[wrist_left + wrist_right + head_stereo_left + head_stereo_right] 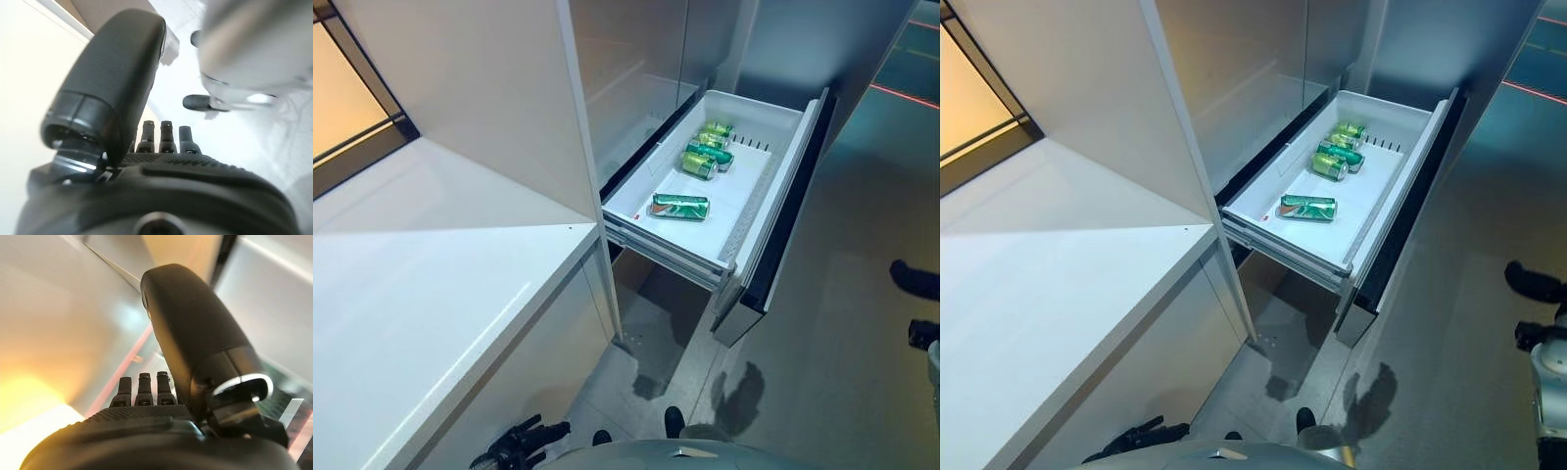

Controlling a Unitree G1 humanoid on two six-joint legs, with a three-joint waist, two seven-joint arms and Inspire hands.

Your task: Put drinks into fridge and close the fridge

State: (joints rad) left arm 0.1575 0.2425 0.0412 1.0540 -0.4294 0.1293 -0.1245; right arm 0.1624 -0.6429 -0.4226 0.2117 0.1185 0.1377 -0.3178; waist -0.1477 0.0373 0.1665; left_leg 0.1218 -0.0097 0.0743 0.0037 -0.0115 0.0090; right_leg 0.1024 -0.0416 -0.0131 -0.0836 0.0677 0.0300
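Beside the white counter [431, 294], the fridge drawer [759, 211] stands pulled out, green cans [680, 207] lying inside. Both my left hand [161, 196] and right hand [156, 431] are open, fingers straight, holding nothing. Shoving too hard could roll those cans.

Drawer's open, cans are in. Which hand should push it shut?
Probably right. The drawer juts out toward the robot's right, and the right hand is on that side, open and empty. The left hand sits low under the counter.

glossy green cans [680, 207], white plastic drawer [729, 191]
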